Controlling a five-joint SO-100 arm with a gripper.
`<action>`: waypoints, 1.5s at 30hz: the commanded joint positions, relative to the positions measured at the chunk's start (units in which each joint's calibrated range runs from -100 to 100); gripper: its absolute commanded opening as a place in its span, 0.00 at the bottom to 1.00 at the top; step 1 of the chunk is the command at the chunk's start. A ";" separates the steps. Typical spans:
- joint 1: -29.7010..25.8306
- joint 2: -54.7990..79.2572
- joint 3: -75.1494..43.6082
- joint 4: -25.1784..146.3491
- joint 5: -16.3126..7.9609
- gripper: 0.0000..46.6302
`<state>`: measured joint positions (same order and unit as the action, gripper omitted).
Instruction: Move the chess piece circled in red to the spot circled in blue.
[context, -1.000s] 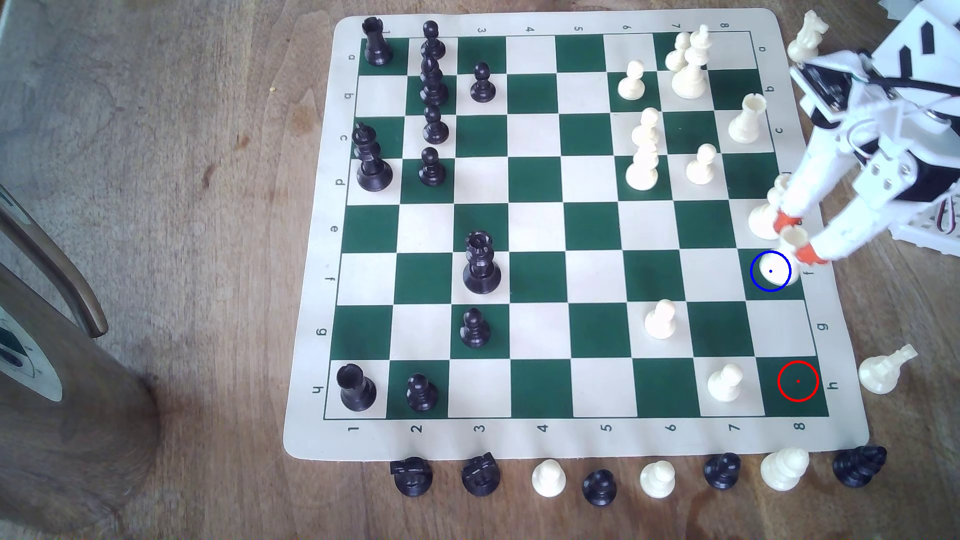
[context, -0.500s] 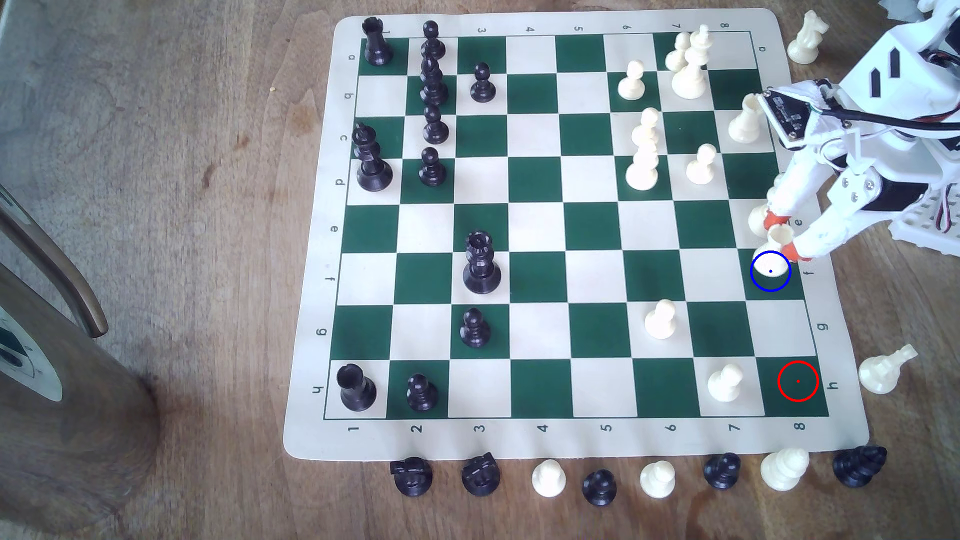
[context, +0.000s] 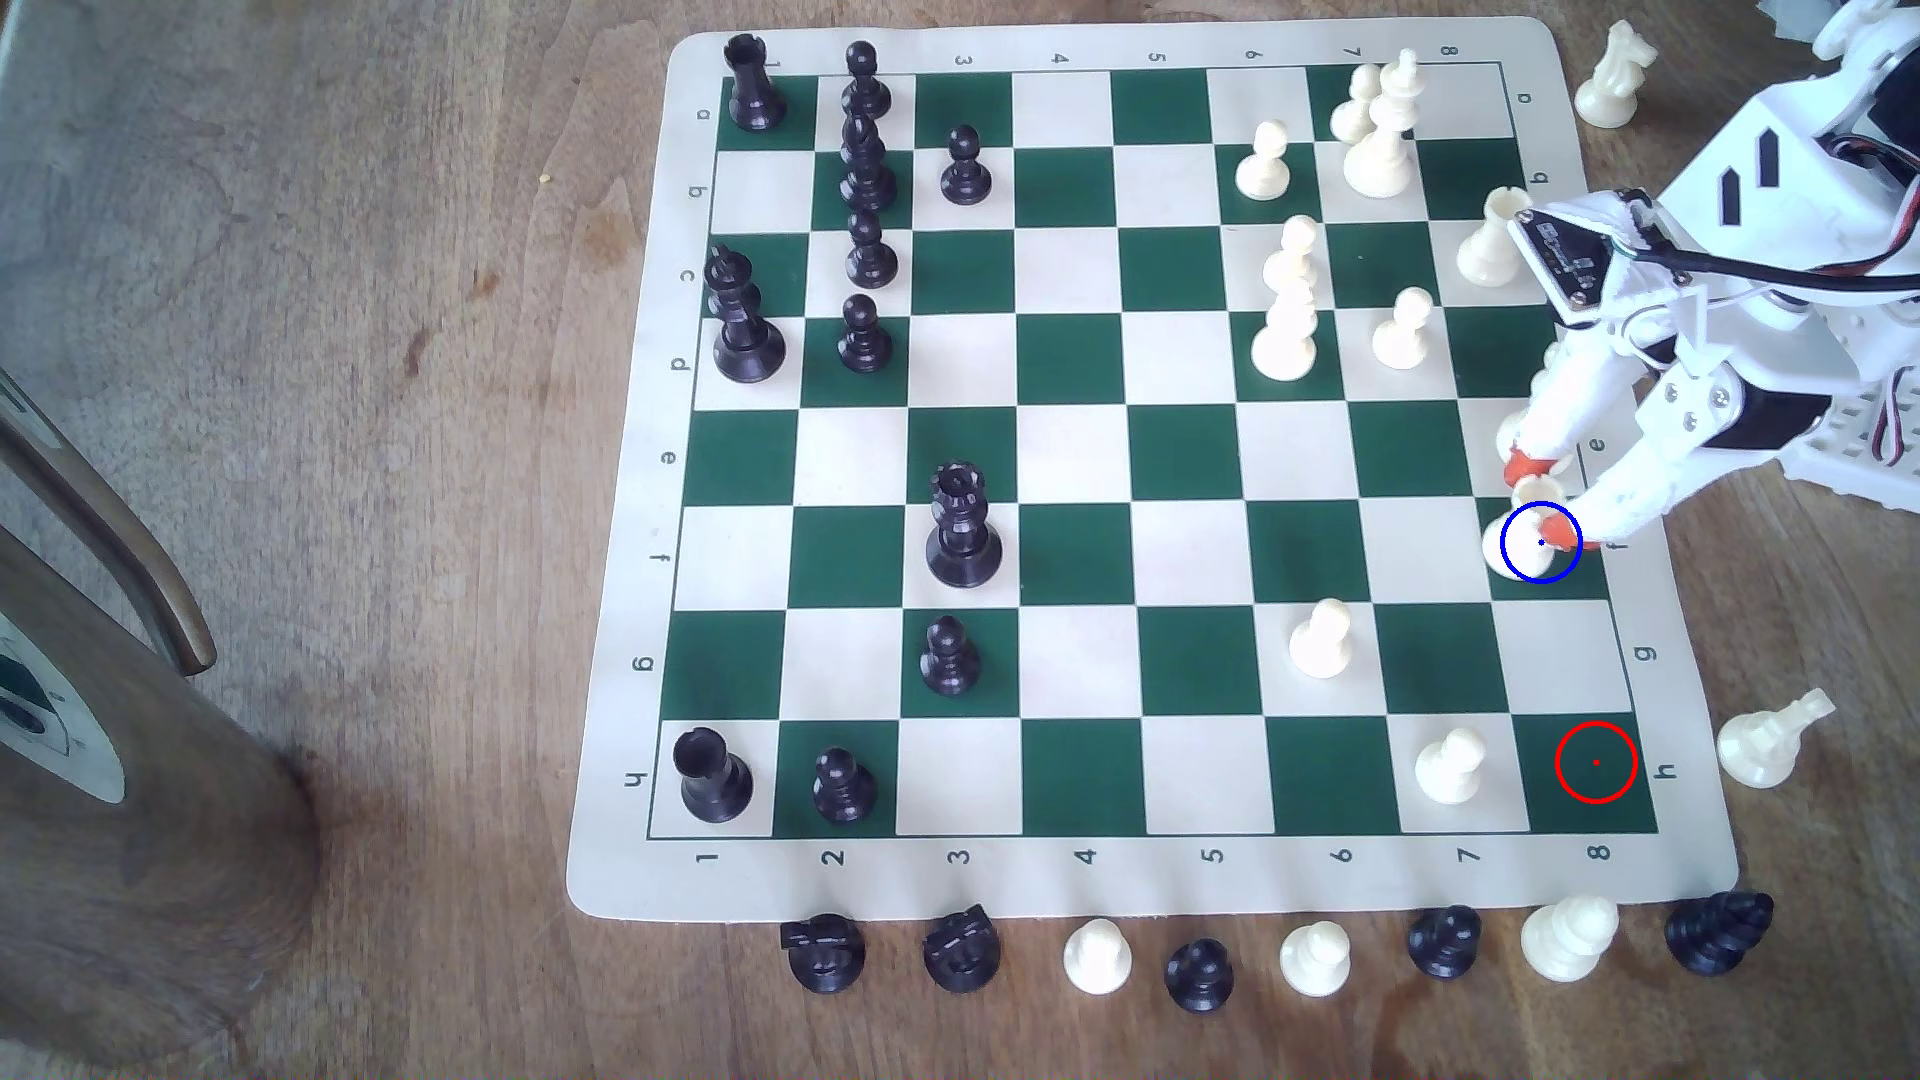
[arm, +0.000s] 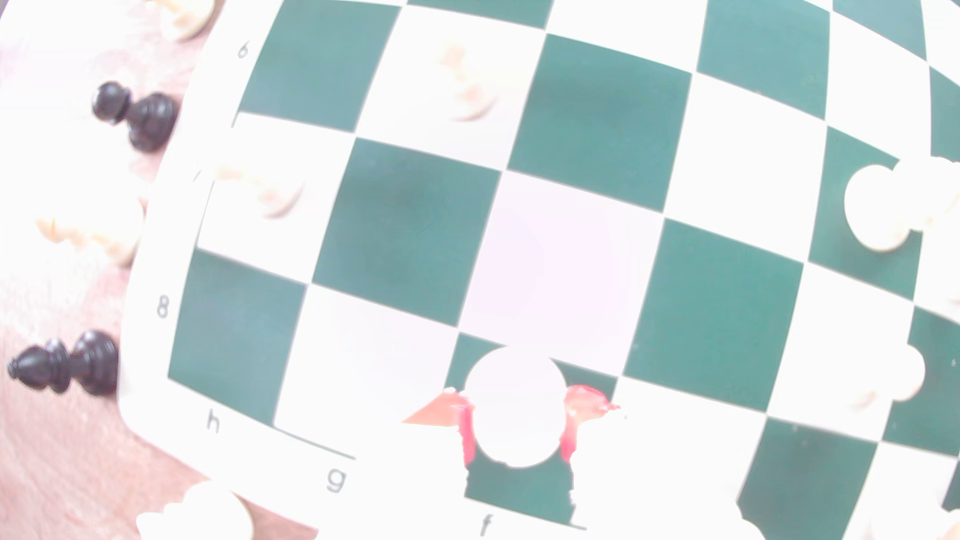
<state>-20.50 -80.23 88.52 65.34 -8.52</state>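
**Now the rook sat at the blue ring**

The rook (context: 1525, 530) stood on the blue-ringed green square (context: 1558, 582), clamped between the gripper's (context: 1542, 502) orange fingertips (arm: 582, 405). Beyond lay the red-ringed square (context: 1596, 762) along the chessboard's (context: 1081, 883) edge.

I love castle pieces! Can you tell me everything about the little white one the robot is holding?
The rook is a short cream-white piece that looks like smooth plastic. It has a round, flared base and a narrower top. It sits between the orange-tipped fingers of the robot's hand, which press on both sides near its top. Its base overlaps the blue-ringed green square at the board's edge, in row f; whether it rests on the board cannot be told. In the wrist view it is a pale, overexposed round shape.
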 joint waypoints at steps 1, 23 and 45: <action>-1.13 0.77 -2.03 0.18 -0.24 0.00; -1.59 0.77 -4.03 2.88 0.44 0.20; 2.00 -5.43 -16.63 5.34 -0.15 0.60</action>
<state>-20.65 -82.74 78.94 71.24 -8.33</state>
